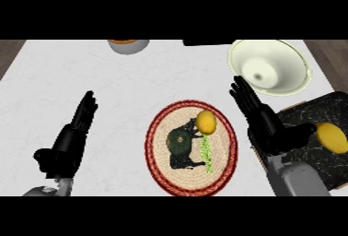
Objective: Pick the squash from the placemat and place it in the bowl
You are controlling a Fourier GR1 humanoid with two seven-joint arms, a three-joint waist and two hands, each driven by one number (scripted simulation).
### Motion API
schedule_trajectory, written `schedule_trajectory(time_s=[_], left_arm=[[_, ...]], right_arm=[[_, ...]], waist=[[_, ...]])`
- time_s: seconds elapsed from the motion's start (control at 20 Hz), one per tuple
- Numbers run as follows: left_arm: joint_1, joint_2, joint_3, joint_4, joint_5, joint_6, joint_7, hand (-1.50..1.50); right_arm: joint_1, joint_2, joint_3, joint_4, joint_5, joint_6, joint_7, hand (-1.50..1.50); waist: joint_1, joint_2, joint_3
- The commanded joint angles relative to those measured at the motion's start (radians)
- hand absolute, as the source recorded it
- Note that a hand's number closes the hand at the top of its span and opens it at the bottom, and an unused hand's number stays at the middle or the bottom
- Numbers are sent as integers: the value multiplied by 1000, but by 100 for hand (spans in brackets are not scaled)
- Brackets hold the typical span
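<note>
A round woven placemat (160, 162) with a red rim and a dark print lies at the counter's middle. On its upper right part rests the squash (206, 122), yellow and rounded, with a pale green speckled strip running down from it. The cream bowl (285, 57) stands at the far right, above the placemat, with nothing in it. My right hand (263, 123) is open just right of the placemat, fingers straight and pointing up-left toward the bowl, a little apart from the squash. My left hand (73, 134) rests open at the left, fingers up.
A black marbled board (325, 109) sits at the right edge with a yellow fruit (332, 137) on it, partly behind my right wrist. A grey dish (128, 46) with something orange stands at the far edge. A dark object (204, 42) lies beside it.
</note>
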Motion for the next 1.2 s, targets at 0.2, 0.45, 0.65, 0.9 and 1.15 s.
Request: schedule_trajectory(time_s=[0.2,0.45,0.65,0.9,1.15], left_arm=[[-32,-82,-27,12,126,-131,5,0],[-42,-89,-14,45,209,-213,26,0],[-70,-113,-7,79,222,-229,45,0],[-53,-98,6,81,221,-240,38,0],[-58,-111,-4,107,209,-249,23,0]], right_arm=[[5,-87,129,-168,322,-89,-62,150],[145,36,116,-112,576,-477,-78,-150],[159,-7,335,-216,741,-389,-75,-150],[146,-95,398,-207,1073,-345,211,-150],[111,-50,458,-318,1281,-123,581,-150]], waist=[[22,9,-19],[12,14,-17],[31,11,-17],[25,4,-22],[16,2,-23]])
